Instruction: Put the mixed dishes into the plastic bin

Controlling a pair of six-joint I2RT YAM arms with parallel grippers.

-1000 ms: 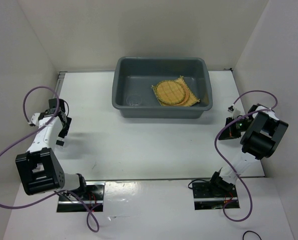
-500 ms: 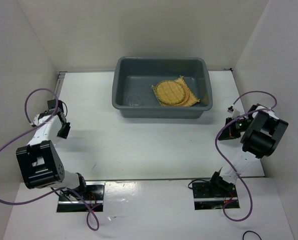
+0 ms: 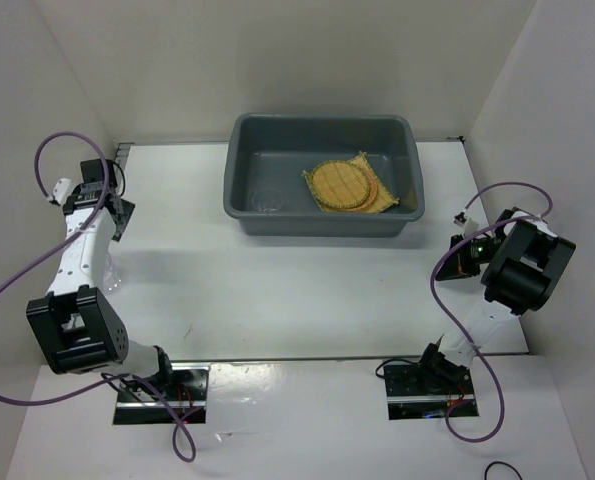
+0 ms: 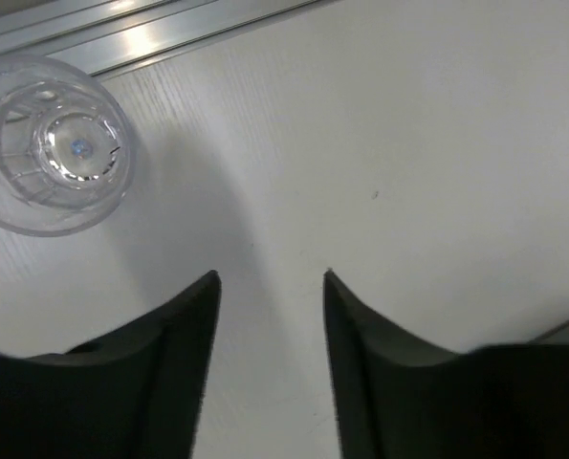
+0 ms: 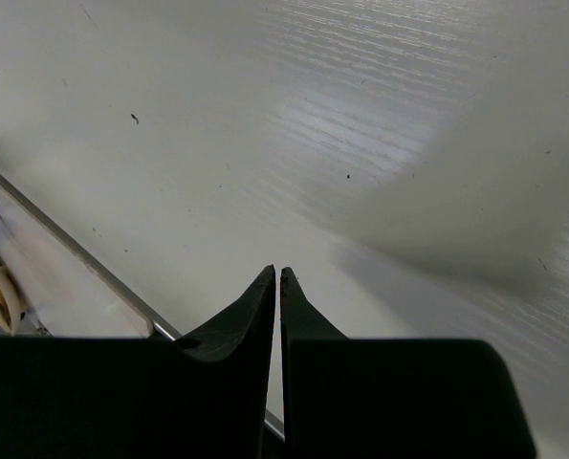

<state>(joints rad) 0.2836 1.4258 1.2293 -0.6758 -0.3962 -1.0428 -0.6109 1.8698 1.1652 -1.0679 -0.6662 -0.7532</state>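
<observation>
The dark grey plastic bin stands at the back middle of the table. Inside it lies the square yellow mat with the round yellow mat and the orange one on top. A clear cup stands in the bin's left part. Another clear cup stands upright on the table by a metal rail, ahead and left of my left gripper; it shows faintly in the top view. My left gripper is open and empty. My right gripper is shut and empty, low over the table at the right.
An aluminium rail runs along the table's left edge. White walls close in the table on the left, back and right. Purple cables loop off both arms.
My left arm has moved up and toward the back, away from the spot where its gripper was a second ago; a clear cup stands there. The right arm has not moved.
</observation>
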